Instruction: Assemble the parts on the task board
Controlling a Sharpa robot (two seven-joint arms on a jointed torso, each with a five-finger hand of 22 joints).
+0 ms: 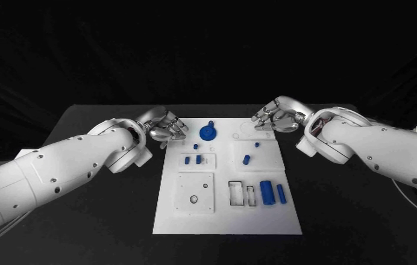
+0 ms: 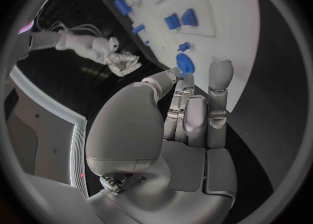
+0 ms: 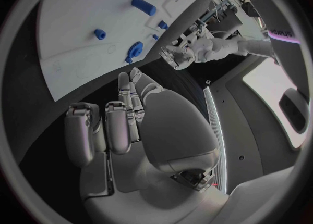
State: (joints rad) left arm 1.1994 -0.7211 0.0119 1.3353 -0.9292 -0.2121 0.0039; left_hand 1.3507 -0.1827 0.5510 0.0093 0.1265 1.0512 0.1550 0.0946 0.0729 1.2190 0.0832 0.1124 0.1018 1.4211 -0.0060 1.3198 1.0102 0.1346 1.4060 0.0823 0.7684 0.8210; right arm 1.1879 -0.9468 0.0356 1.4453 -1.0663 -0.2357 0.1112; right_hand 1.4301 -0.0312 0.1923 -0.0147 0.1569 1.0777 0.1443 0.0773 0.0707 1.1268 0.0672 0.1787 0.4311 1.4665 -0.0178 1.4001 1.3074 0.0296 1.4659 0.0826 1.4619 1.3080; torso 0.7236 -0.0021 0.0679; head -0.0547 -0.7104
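Head view: a matt black table [image 1: 78, 217] carries the task board [image 1: 228, 220], a flat white rectangular plate with shallow recessed outlines. The parts are small glossy blue pieces: a toothed gear [image 1: 208, 132] at the far end of the board, short pegs [image 1: 193, 159] left of centre, a pair of round studs [image 1: 247, 158] right of centre, and two cylinders [image 1: 273, 193] lying flat side by side at the near right. The left hand [image 1: 165, 127], silver and jointed on a smooth white arm, sits at the far left edge of the board, its fingers loosely bent with nothing between them. The right hand [image 1: 276, 118] sits at the far right corner, fingers likewise loosely curled and holding nothing. Left wrist view: the left hand [image 2: 185, 130] appears from behind, fingers nearly straight and close together, extended toward the gear [image 2: 185, 63] but apart from it; the right hand [image 2: 121, 62] lies beyond. Right wrist view: the right hand [image 3: 124, 125] shows bare fingertips short of the board [image 3: 85, 26], with the gear [image 3: 135, 50] ahead and the left hand [image 3: 179, 56] opposite.
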